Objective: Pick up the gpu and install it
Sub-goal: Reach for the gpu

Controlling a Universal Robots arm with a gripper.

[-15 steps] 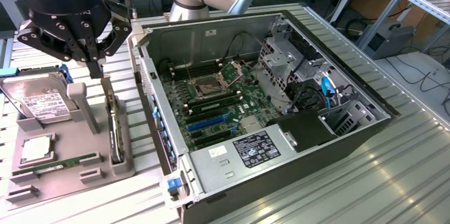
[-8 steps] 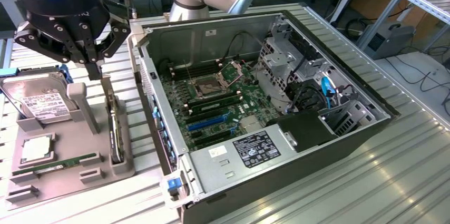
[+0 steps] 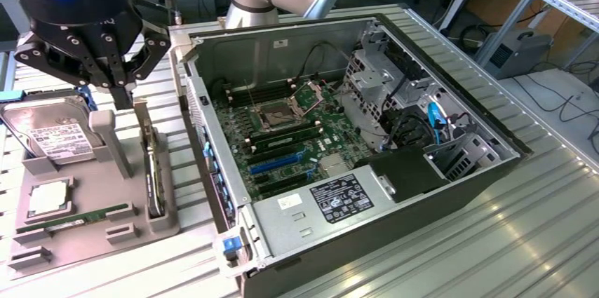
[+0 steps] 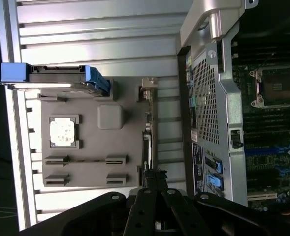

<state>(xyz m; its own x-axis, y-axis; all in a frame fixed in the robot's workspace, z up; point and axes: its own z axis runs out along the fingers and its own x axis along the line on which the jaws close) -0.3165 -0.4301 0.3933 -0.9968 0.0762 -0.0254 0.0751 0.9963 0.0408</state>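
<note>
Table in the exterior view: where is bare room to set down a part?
The widest bare table lies at the exterior view's right of the case. A narrow strip runs between case and tray. The tray is crowded: drive, gpu, with the gripper above.

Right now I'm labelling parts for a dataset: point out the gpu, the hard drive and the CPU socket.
gpu (image 3: 153, 179), exterior view, on its dark upper edge.
hard drive (image 3: 56, 141), exterior view, on its white label.
CPU socket (image 3: 279, 111), exterior view, on the middle of the socket.
</note>
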